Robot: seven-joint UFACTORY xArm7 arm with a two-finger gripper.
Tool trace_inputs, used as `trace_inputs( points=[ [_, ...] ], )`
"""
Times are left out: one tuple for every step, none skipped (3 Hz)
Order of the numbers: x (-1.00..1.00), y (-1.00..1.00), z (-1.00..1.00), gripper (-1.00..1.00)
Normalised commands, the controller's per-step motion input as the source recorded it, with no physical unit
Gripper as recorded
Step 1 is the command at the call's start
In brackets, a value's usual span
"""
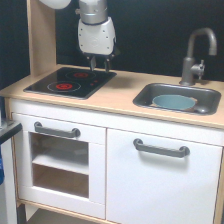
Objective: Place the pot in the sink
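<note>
Already the main work looks finished: the small round light blue-grey toy pot (pixel 173 102) sits inside the rectangular dark grey metal sink (pixel 145 96), resting on the basin floor with its rim below the level of the counter. It lies about midway between the basin's left and right sides, close to the near wall. Its tan band and handle are not clear at this size; only the pale round top shows.

The robot's white and grey gripper (pixel 100 66) is well apart from the pot, hanging over the far edge of the flat black stovetop with red rings (pixel 70 81) at the exterior view's left. Its two dark fingers (pixel 93 64) point down with a visible gap between them, so it stands spread and carries nothing. The fingertips appear just above the stovetop surface; whether they touch it I cannot tell.

The curved dark grey metal tap (pixel 196 55) stands behind the sink, and the light wood counter (pixel 122 92) between stovetop and basin carries nothing that I can make out.

As a judgement, the placing itself is done, since the pot is in the basin and released. At most the arm may lift to a resting pose.
</note>
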Motion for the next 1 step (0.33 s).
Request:
trace_inputs(
  points=[
    [-0.66, -0.29, 0.27, 1.00]
  ],
)
